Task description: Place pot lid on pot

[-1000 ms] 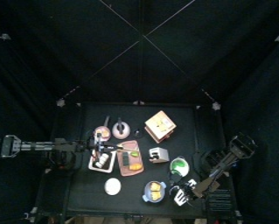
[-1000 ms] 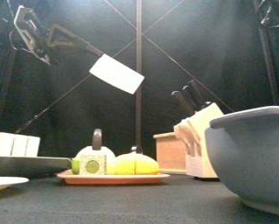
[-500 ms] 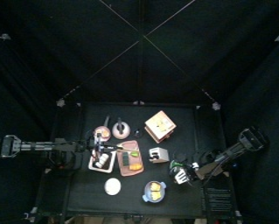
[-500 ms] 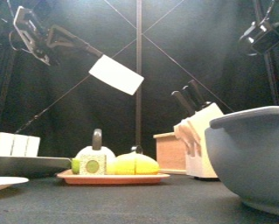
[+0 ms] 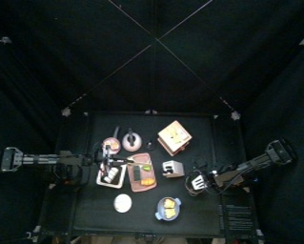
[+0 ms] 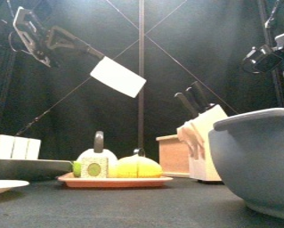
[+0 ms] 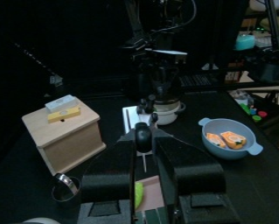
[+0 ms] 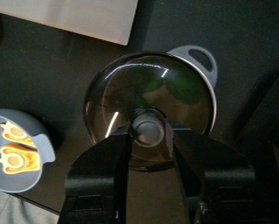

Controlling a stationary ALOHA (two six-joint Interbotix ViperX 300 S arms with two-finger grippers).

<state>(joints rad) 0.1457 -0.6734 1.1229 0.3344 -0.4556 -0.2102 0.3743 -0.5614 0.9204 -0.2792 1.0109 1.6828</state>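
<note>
While the right end effector (image 8: 149, 144) pinches the lid's (image 8: 151, 96) knob, the pot (image 8: 188, 72) sits directly beneath.

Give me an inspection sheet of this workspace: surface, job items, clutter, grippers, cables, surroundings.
Surface: black table, crowded in the middle.
Job's things: glass pot lid held by its knob above the grey pot, whose rim and handle show behind the lid; whether it is seated, cannot tell.
Clutter: wooden box; blue bowl with orange pieces; tray with yellow food; white round dish; knife block.
Grippers: right gripper shut on the lid's knob; left gripper jaws partly open, holding a cleaver, at the table's left side.
Cables: nothing seen on the table.
Surroundings: black curtains; white cleaver blade held up by the left gripper.
</note>
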